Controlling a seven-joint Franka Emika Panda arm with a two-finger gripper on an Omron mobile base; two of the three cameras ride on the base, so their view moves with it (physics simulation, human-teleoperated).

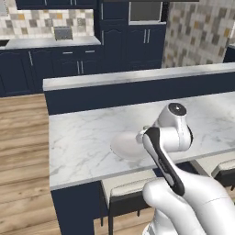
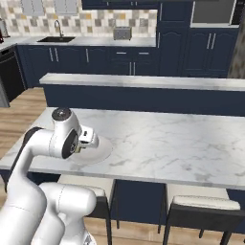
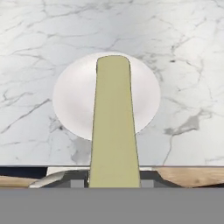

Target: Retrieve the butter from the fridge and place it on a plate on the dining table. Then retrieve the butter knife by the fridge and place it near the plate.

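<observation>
- One stick of butter (image 3: pixel 113 122) sits clamped in the end effector (image 3: pixel 113 181), the jaws narrowed onto its near end; the stick juts forward along the line of sight in the hand view.
- The butter hangs above the plate (image 3: pixel 72 100), its far end near the plate's far rim, apart from the surface as far as can be judged.
- The plate rests on the table (image 1: pixel 82 137), near the front edge, with two stools (image 2: pixel 201 206) tucked below.
- In the base views, the wrist covers the plate's right side in the left view and its left side in the right view.
- Handling judgement: butter is light, soft and greasy; a firm squeeze would dent it, a loose one would let it slip.
- Grip advice: hold across the long flat sides, near mid-length, and release low over the plate.
- The knife stage is not yet started.
</observation>
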